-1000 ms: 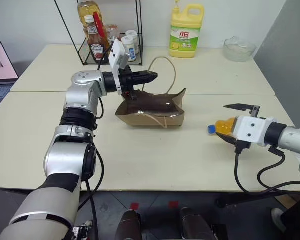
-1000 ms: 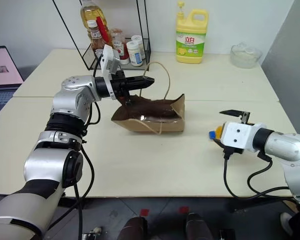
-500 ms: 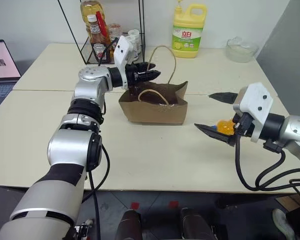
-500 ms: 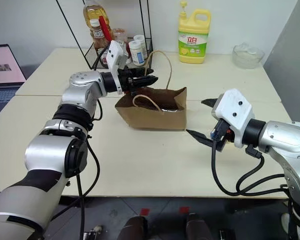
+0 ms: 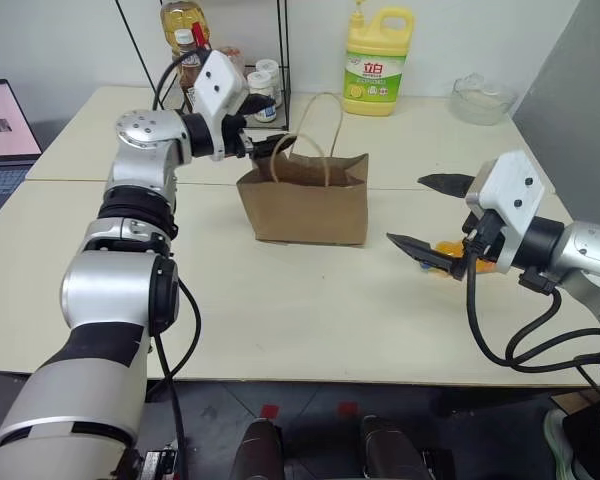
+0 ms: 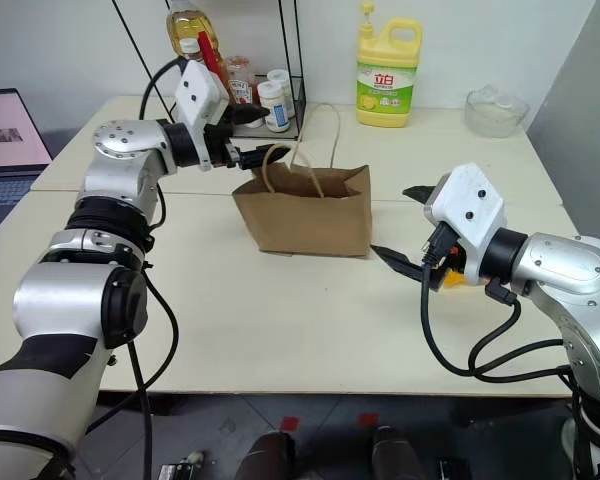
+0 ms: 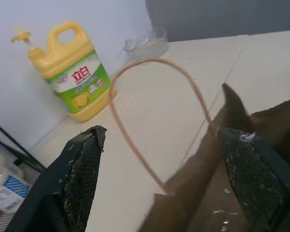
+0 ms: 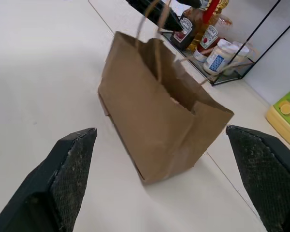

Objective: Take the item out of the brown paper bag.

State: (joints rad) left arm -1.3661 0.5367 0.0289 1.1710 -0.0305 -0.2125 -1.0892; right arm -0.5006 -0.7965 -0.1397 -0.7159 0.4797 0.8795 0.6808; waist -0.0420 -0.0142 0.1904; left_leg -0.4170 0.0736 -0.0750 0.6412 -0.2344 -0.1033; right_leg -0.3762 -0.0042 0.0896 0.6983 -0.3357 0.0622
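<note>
Left gripper [image 5: 265,148]: jaws apart, nothing between them, level w/ the bag's top edge at its left rear corner. Wrist view shows one finger [image 7: 82,174] on each side of frame, a twisted-paper handle loop [image 7: 150,121] arching between, bag rim just below.

Right gripper [image 5: 435,215]: jaws spread wide, empty, pointing toward the bag from its right side, held above the surface. Its wrist view looks straight at the bag between the two fingers [image 8: 63,179].

Item [image 5: 460,254]: the small bottle of orange liquid lies on the surface [image 5: 300,300] under/behind the right gripper's lower finger, mostly hidden; only an orange patch and a bit of the blue cap show. Can't tell if the finger touches it. It's outside the bag, well to the bag's right.

Brown paper bag [image 5: 305,198]: standing upright near mid-surface, mouth open, both handles up.

Farther back: wire rack [image 5: 235,60] at rear left w/ ketchup bottle [image 6: 192,55], oil bottle and white-lidded jars; yellow detergent jug [image 5: 377,62] rear centre; glass bowl [image 5: 483,97] rear right. Laptop [image 5: 2,130] at far left edge.
</note>
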